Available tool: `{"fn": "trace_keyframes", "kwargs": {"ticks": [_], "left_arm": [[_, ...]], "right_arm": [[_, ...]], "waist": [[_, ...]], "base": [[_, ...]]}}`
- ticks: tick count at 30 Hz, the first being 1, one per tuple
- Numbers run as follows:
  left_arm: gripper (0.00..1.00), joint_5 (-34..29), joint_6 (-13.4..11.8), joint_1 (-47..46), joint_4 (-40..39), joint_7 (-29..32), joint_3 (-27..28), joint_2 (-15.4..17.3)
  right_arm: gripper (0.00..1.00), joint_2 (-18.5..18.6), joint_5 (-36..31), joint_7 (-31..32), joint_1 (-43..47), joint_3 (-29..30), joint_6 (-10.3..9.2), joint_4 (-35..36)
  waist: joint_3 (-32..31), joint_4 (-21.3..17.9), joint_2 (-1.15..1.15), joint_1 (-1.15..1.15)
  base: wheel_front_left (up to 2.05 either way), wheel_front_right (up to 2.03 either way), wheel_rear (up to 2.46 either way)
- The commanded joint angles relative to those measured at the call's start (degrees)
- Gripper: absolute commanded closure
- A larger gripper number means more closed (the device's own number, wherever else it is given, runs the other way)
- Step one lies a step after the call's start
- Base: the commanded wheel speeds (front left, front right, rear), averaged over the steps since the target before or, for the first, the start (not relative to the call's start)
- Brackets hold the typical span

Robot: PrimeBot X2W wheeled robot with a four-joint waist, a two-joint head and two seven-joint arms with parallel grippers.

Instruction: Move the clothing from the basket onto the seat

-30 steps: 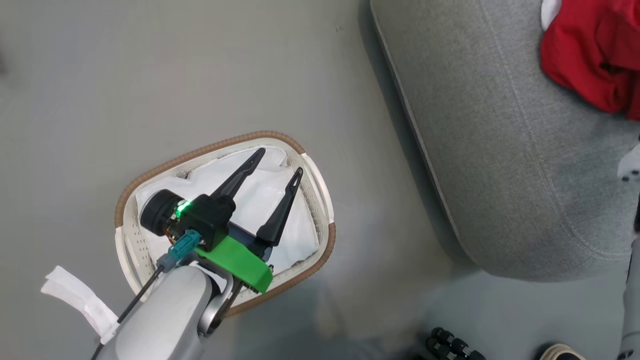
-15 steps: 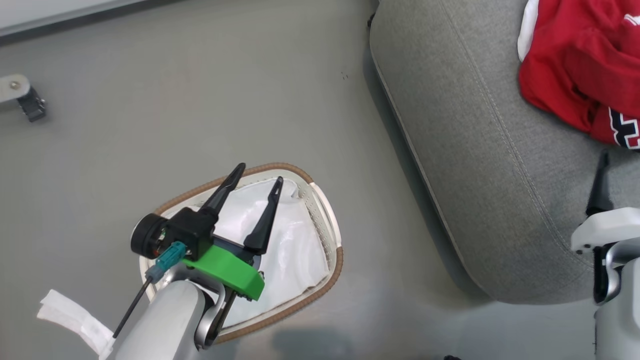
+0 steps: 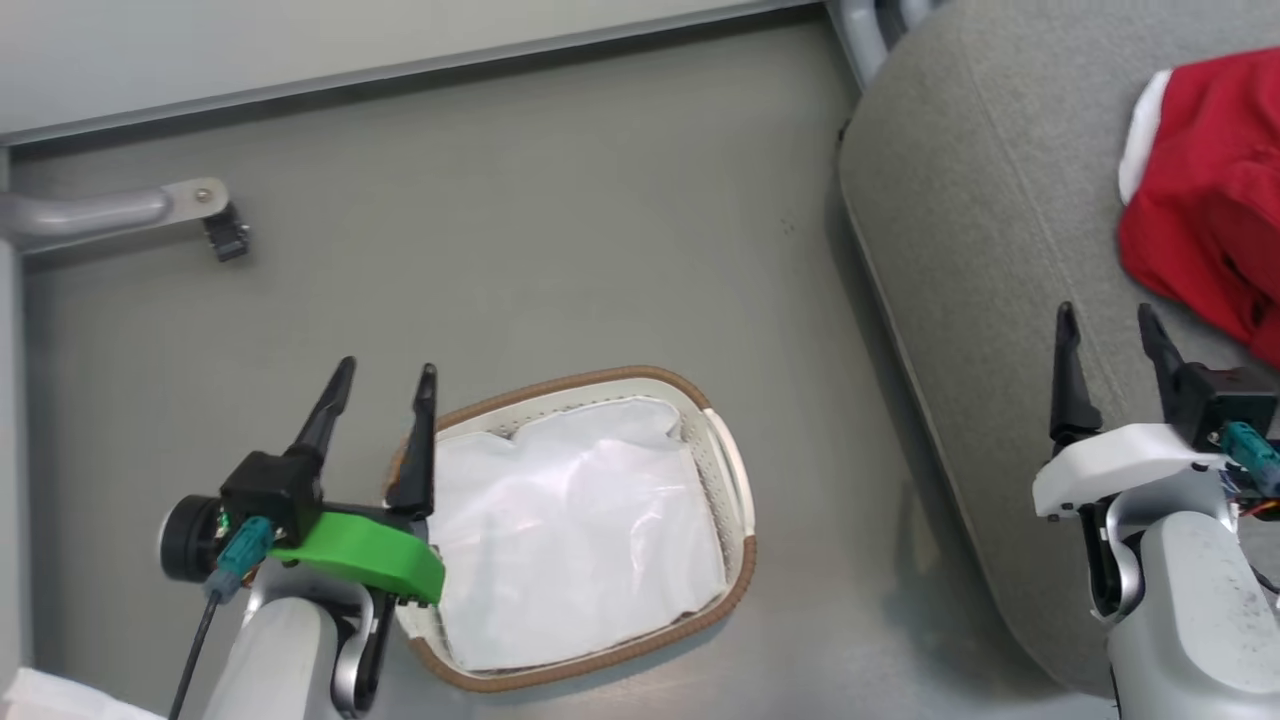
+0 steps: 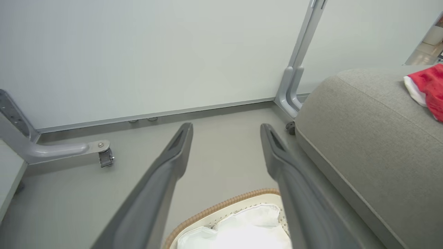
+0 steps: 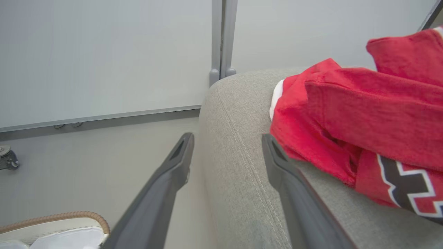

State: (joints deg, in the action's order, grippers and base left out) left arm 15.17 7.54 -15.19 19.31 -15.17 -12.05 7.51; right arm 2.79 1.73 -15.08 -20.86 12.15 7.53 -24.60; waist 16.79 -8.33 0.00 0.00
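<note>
The red clothing [image 3: 1215, 220] lies bunched on the grey seat [image 3: 980, 250] at the right; black-and-white chevron marks show on the clothing [image 5: 363, 117] in the right wrist view. On the floor stands the white basket [image 3: 725, 470] with its brown rim, holding just the white liner [image 3: 570, 540]. My left gripper [image 3: 385, 375] is open with nothing in it, at the basket's left end. Over the seat's near edge my right gripper [image 3: 1105, 315] is open too, nothing between its fingers, a little short of the clothing. The basket [image 4: 221, 211] shows below my left fingers [image 4: 173, 155].
A pale wall panel [image 3: 300, 40] runs along the far side. A grey metal leg with a castor [image 3: 225, 235] stands on the floor at the far left, another leg [image 4: 294, 86] by the seat's far corner. A white strip hangs from my left arm at the lower left.
The head camera has swung, shifting the whole picture. My left gripper has come out from over the basket to its left end. My right gripper has come further into view over the seat.
</note>
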Motion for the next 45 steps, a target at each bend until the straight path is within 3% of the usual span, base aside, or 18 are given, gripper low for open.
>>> {"fn": "trace_keyframes", "kwargs": {"ticks": [1,11,17,26,42,43,45], "left_arm": [[0.0,-0.9,-0.1,1.5,0.5,0.0,1.5,-0.4],[0.0,-5.1,-0.2,3.8,2.5,0.0,11.5,-2.8],[0.0,-7.3,-0.1,5.5,2.1,0.0,14.5,-3.9],[0.0,-7.4,-0.1,9.3,2.5,0.0,15.8,-4.5],[0.0,-1.7,-0.1,13.0,4.5,0.0,12.6,-4.5],[1.0,-1.8,0.0,12.3,4.7,0.0,12.2,-4.6],[1.0,-1.9,0.0,12.6,5.7,0.1,12.1,-4.9]], "right_arm": [[0.0,0.3,0.6,-0.1,-0.4,-0.9,-0.08,-0.3],[0.0,0.3,3.0,-0.1,-0.5,-8.0,-0.08,-1.0],[0.0,0.3,4.1,-0.1,1.1,-10.6,-0.08,-1.0],[0.0,0.3,4.7,-0.1,5.5,-12.1,-0.08,-0.9],[0.0,0.3,4.7,-0.1,10.1,-12.5,-0.08,-1.9],[1.0,0.0,5.0,0.0,9.6,-12.6,0.0,-1.8],[1.0,-0.3,5.1,0.0,10.0,-12.6,0.0,-2.7]], "waist": [[-3.0,3.4,0.0,0.0],[-5.8,7.2,0.0,0.0],[-7.7,8.0,0.0,0.0],[-11.3,7.9,0.0,0.0],[-13.9,8.3,0.0,0.0],[-13.9,8.3,0.0,0.0],[-13.9,8.3,0.0,0.0]], "base": [[0.0,0.0,0.0],[0.0,0.0,0.0],[0.0,0.0,0.0],[0.0,0.0,0.0],[0.0,0.0,0.0],[0.0,0.0,0.0],[0.0,0.0,0.0]]}}
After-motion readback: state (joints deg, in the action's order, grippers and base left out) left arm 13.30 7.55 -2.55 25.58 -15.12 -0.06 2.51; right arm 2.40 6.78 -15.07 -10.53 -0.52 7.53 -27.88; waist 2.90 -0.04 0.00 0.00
